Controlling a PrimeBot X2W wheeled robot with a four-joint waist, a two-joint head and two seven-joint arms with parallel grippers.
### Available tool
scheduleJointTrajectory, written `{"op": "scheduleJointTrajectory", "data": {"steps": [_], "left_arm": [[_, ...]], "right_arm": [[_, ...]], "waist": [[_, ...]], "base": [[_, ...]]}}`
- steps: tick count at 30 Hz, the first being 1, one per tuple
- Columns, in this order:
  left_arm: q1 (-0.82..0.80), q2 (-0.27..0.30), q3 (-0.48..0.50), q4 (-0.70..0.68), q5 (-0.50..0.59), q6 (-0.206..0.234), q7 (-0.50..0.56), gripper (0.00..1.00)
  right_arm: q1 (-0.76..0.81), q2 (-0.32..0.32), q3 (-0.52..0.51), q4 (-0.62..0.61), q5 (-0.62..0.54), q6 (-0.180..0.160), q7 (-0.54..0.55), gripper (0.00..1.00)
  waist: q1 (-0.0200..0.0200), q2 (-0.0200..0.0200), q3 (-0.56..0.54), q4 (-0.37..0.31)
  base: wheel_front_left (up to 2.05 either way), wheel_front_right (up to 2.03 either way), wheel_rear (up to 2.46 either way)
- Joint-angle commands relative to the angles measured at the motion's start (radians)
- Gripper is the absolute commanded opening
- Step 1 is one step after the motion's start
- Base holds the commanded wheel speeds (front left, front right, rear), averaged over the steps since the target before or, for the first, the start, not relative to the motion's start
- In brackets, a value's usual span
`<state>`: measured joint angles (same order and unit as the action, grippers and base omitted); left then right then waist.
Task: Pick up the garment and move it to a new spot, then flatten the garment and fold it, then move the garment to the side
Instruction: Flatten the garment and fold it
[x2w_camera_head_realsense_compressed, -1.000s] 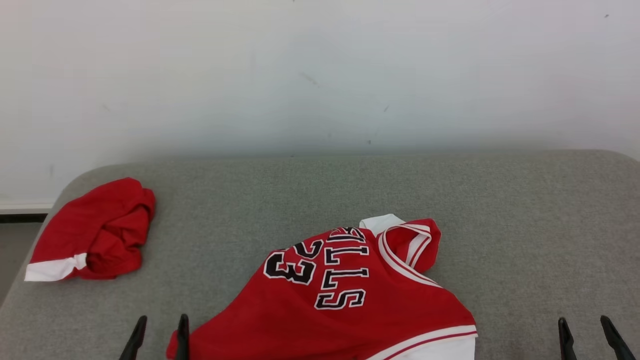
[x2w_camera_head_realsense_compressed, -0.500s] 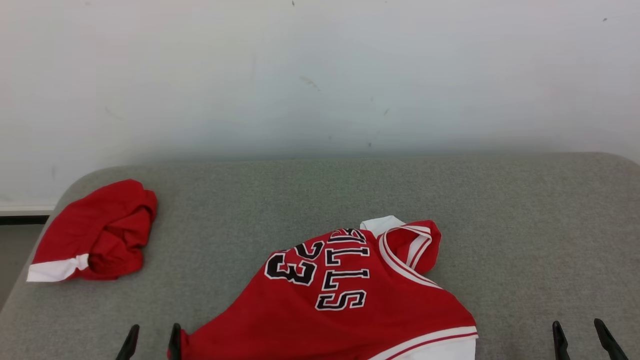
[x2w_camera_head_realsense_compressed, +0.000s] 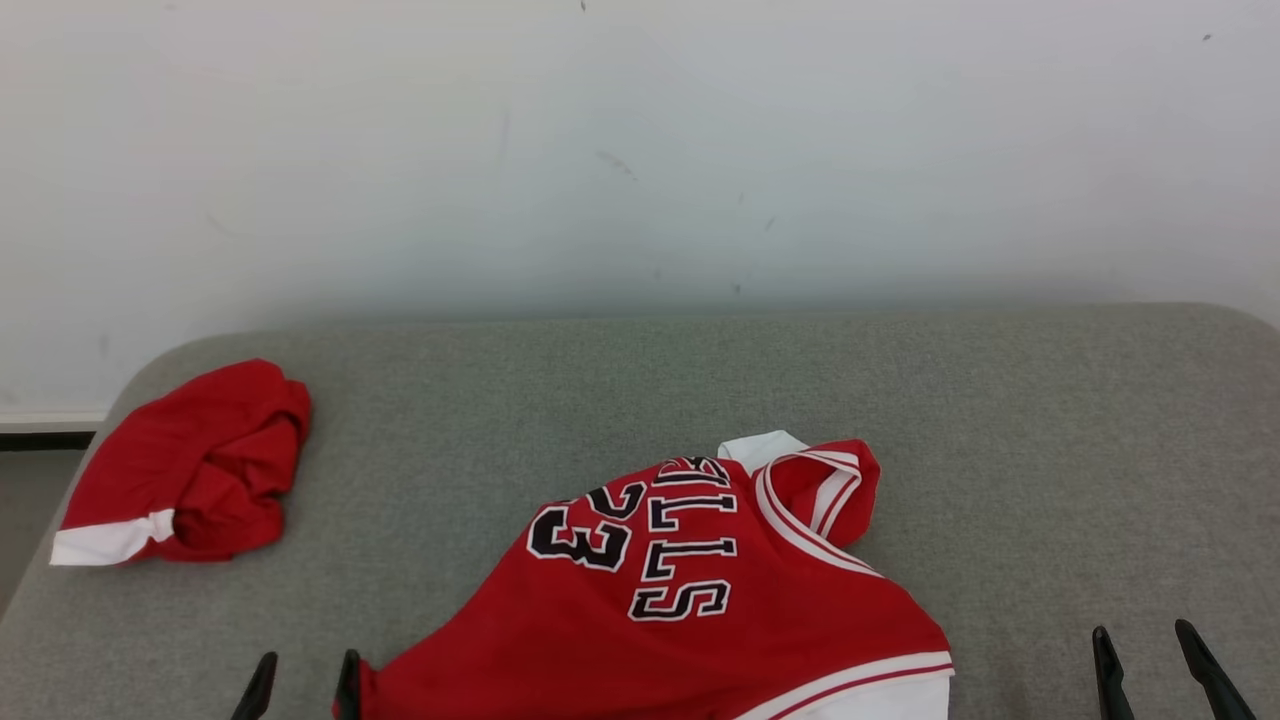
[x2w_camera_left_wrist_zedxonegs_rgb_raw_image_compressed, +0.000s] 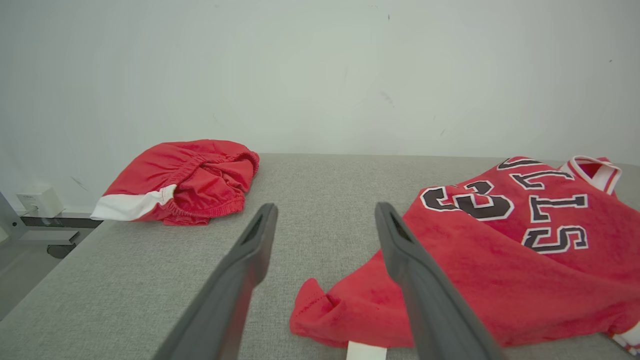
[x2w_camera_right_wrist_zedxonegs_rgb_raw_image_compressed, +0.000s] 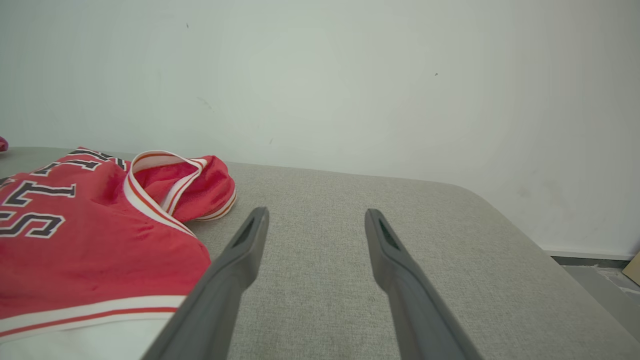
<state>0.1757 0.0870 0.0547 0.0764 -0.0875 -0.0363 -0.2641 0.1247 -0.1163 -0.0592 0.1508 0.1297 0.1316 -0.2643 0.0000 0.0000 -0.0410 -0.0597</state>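
Two red garments sit on the grey counter: a jersey, crumpled at centre near the front edge with its lettering sideways in the head view, and balled shorts at far left, well apart from it. The jersey is taken as the work piece, being nearest the arms. Both sets of jaws are spread wide and empty, pointing away from the robot. Left jaws: the jersey's lower-left corner lies just beside the inner finger in the head view and between the two fingers in the left wrist view; cannot tell whether it touches. Right jaws: over bare counter to the jersey's right, apart from its white-banded edge. Handling, judged: light, limp knit with no stiffness; it will sag when lifted, may drag on the counter cloth, and is not fragile. Best holds are the striped trim or the hem corner, where doubled cloth gives a firm pinch.
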Motion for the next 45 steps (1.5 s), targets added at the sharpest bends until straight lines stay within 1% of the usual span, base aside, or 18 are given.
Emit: {"op": "scheduleJointTrajectory", "data": {"steps": [1, 7, 9, 13, 15, 18, 19, 23, 26, 28, 33, 40, 45], "left_arm": [[0.005, -0.002, 0.007, 0.001, 0.011, -0.005, 0.000, 1.00], [0.005, -0.011, 0.013, 0.004, 0.021, -0.021, 0.000, 1.00], [0.007, -0.011, 0.009, 0.009, 0.027, -0.026, 0.000, 1.00], [0.026, 0.017, -0.007, 0.056, 0.053, -0.040, 0.000, 1.00], [0.027, 0.045, -0.025, 0.090, 0.077, -0.048, 0.017, 1.00], [0.027, 0.086, -0.048, 0.109, 0.098, -0.059, 0.085, 1.00], [0.027, 0.086, -0.048, 0.109, 0.098, -0.059, 0.085, 1.00], [0.032, 0.137, -0.055, 0.099, 0.088, -0.073, 0.178, 1.00], [0.040, 0.162, -0.068, 0.101, 0.073, -0.081, 0.246, 1.00], [0.040, 0.175, -0.079, 0.094, 0.063, -0.084, 0.283, 1.00], [0.017, 0.194, -0.117, 0.082, 0.052, -0.089, 0.314, 1.00], [-0.035, 0.212, -0.162, 0.098, 0.050, -0.090, 0.306, 1.00], [-0.062, 0.223, -0.181, 0.120, 0.040, -0.091, 0.296, 1.00]], "right_arm": [[-0.010, -0.006, 0.001, -0.006, 0.013, -0.002, 0.000, 1.00], [-0.007, -0.005, 0.006, -0.005, 0.018, -0.002, 0.000, 1.00], [-0.006, 0.010, 0.010, 0.001, 0.046, -0.002, 0.000, 1.00], [-0.010, 0.007, 0.053, -0.014, 0.100, -0.002, 0.018, 1.00], [0.009, -0.005, 0.076, -0.021, 0.124, -0.002, 0.091, 1.00], [0.053, -0.037, 0.146, -0.043, 0.141, -0.002, 0.231, 1.00], [0.053, -0.037, 0.146, -0.043, 0.141, -0.002, 0.231, 1.00], [0.112, -0.057, 0.225, -0.067, 0.172, -0.002, 0.375, 1.00], [0.128, -0.053, 0.256, -0.061, 0.181, -0.002, 0.433, 1.00], [0.126, -0.044, 0.270, -0.053, 0.184, -0.002, 0.446, 1.00], [0.090, -0.026, 0.300, -0.016, 0.180, -0.002, 0.474, 1.00], [0.048, -0.017, 0.321, 0.018, 0.170, -0.002, 0.466, 1.00], [0.032, -0.017, 0.330, 0.032, 0.174, -0.002, 0.456, 1.00]], "waist": [[0.0000, 0.0000, -0.001, -0.001], [0.0000, 0.0000, -0.001, -0.004], [0.0000, 0.0000, -0.001, -0.005], [0.0000, 0.0000, -0.004, -0.012], [0.0000, 0.0000, -0.005, -0.013], [0.0000, 0.0000, -0.002, -0.013], [0.0000, 0.0000, -0.002, -0.013], [0.0000, 0.0000, 0.008, -0.013], [0.0000, 0.0000, 0.018, -0.014], [0.0000, 0.0000, 0.026, -0.014], [0.0000, 0.0000, 0.045, -0.005], [0.0000, 0.0000, 0.076, 0.015], [0.0000, 0.0000, 0.088, 0.016]], "base": [[0.00, 0.00, 0.00], [0.00, 0.00, 0.00], [0.00, 0.00, 0.00], [0.00, 0.00, 0.00], [0.00, 0.00, 0.00], [0.00, 0.00, 0.00], [0.00, 0.00, 0.00], [0.00, 0.00, 0.00], [0.00, 0.00, 0.00], [0.00, 0.00, 0.00], [0.00, 0.00, 0.00], [0.00, 0.00, 0.00], [0.00, 0.00, 0.00]]}}
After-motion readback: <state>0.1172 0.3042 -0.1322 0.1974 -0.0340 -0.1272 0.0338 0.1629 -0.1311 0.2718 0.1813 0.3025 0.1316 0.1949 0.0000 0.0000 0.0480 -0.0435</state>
